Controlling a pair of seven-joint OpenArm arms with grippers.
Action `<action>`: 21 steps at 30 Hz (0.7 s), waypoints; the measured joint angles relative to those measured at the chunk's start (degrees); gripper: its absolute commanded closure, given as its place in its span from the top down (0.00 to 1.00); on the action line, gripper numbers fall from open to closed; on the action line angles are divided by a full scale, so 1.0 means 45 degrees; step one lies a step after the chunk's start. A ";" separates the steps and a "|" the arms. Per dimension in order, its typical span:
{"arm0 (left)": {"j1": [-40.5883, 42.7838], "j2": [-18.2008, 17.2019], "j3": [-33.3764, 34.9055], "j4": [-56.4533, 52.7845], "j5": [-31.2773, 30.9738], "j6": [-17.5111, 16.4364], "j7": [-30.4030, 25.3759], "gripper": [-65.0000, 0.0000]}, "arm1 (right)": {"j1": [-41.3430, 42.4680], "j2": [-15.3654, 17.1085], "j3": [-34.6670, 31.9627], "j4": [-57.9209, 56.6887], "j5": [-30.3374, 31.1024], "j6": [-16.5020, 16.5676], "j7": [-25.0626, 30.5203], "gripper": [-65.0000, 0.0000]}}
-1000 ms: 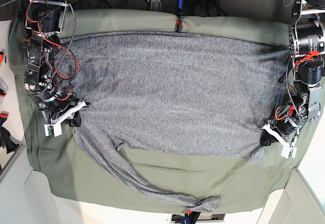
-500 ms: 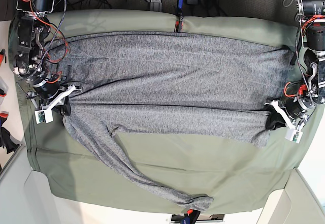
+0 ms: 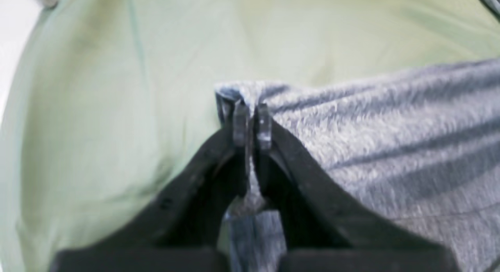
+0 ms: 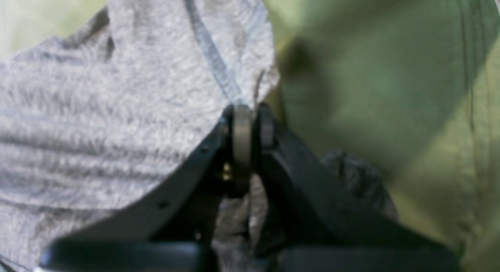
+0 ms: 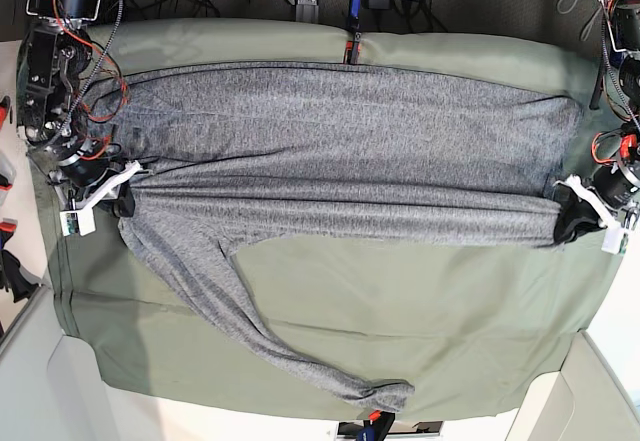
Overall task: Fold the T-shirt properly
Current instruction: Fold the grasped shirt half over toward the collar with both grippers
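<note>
Both arms reach wide apart; left pincer [image 3: 252, 125] and right pincer [image 4: 252, 125] apparently clamped tight.

Left arm [image 5: 622, 81]: you see black cylindrical joint housings at the base view's right edge, with red wires looped beside them.
Right arm [image 5: 55, 71]: black metal links, red and black cables running along them.
Left gripper [image 3: 252, 125]: matte black wedge fingers ending in small grey pads.
Right gripper [image 4: 252, 127]: your same black fingers; a brass screw shows near the pads.
</note>
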 measured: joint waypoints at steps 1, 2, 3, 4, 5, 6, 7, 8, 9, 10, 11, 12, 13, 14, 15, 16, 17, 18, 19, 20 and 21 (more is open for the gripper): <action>0.0272 0.0010 -0.0155 0.0170 -0.0097 -0.0015 0.0005 0.00 | -0.0233 0.0000 0.0170 0.0262 0.0170 0.0015 0.0005 0.00; 0.0471 0.0010 -0.0253 0.0272 -0.0155 -0.0019 0.0005 0.00 | -0.0471 -0.0005 0.0335 0.0505 0.0262 0.0087 0.0015 0.00; 0.0593 0.0015 -0.0306 0.0340 -0.0180 -0.0019 0.0010 0.00 | -0.0724 -0.0024 0.0500 0.0724 0.0389 0.0219 -0.0005 0.00; 0.0680 0.0015 -0.0321 0.0355 -0.0199 -0.0019 0.0034 0.00 | -0.0976 -0.0024 0.0631 0.0923 0.0534 0.0369 -0.0039 0.00; 0.0719 0.0019 -0.0321 0.0359 -0.0189 -0.0019 0.0083 0.00 | -0.1175 -0.0024 0.0738 0.1103 0.0583 0.0495 -0.0087 0.00; 0.0782 0.0024 -0.0321 0.0364 -0.0214 -0.0015 0.0073 0.00 | -0.1336 -0.0024 0.0821 0.1263 0.0607 0.0539 -0.0087 0.00; 0.0884 0.0024 -0.0321 0.0393 -0.0262 -0.0019 0.0049 0.00 | -0.1477 -0.0019 0.0889 0.1375 0.0612 0.0563 -0.0053 0.00; 0.0996 0.0024 -0.0321 0.0398 -0.0359 -0.0019 0.0044 0.00 | -0.1583 -0.0015 0.0952 0.1428 0.0631 0.0563 -0.0044 0.00; 0.1122 0.0024 -0.0321 0.0398 -0.0389 -0.0015 0.0039 0.00 | -0.1685 -0.0019 0.0991 0.1452 0.0636 0.0559 -0.0039 0.00; 0.1214 0.0029 -0.0321 0.0393 -0.0384 -0.0019 0.0063 0.00 | -0.1787 -0.0019 0.1005 0.1462 0.0636 0.0563 -0.0039 0.00; 0.1311 0.0024 -0.0321 0.0393 -0.0379 -0.0015 0.0092 0.00 | -0.1875 -0.0024 0.1005 0.1462 0.0631 0.0559 -0.0034 0.00; 0.1345 0.0029 -0.0321 0.0393 -0.0384 -0.0015 0.0087 0.00 | -0.1933 -0.0024 0.1005 0.1462 0.0641 0.0563 -0.0049 0.00; 0.1345 0.0024 -0.0321 0.0393 -0.0398 -0.0019 0.0092 0.00 | -0.1948 -0.0029 0.1005 0.1462 0.0695 0.0563 -0.0087 0.00; 0.1341 0.0029 -0.0321 0.0393 -0.0461 -0.0015 0.0087 0.00 | -0.1953 -0.0029 0.1005 0.1462 0.0787 0.0563 -0.0078 0.00; 0.1336 0.0024 -0.0321 0.0393 -0.0539 -0.0015 0.0083 0.01 | -0.1923 -0.0024 0.1005 0.1462 0.0996 0.0559 -0.0078 0.02; 0.1336 0.0024 -0.0321 0.0393 -0.0588 -0.0010 0.0083 0.08 | -0.1889 -0.0024 0.1005 0.1462 0.1069 0.0554 -0.0058 0.12; 0.1341 0.0024 -0.0321 0.0393 -0.0593 -0.0010 0.0083 0.15 | -0.1880 -0.0024 0.1010 0.1462 0.1209 0.0515 -0.0029 0.24; 0.1341 0.0024 -0.0321 0.0393 -0.0549 -0.0005 0.0087 0.23 | -0.1860 -0.0024 0.1020 0.1462 0.1263 0.0510 -0.0024 0.34; 0.1341 0.0019 -0.0335 0.0393 -0.0539 0.0005 0.0087 0.28 | -0.1865 -0.0019 0.1035 0.1462 0.1253 0.0471 0.0068 0.43; 0.1341 -0.0010 -0.0340 0.0393 -0.0529 0.0010 0.0087 0.32 | -0.1870 -0.0019 0.1054 0.1462 0.1248 0.0461 0.0262 0.49; 0.1341 -0.0015 -0.0345 0.0393 -0.0593 0.0049 0.0083 0.33 | -0.1889 -0.0015 0.1059 0.1462 0.1248 0.0457 0.0505 0.53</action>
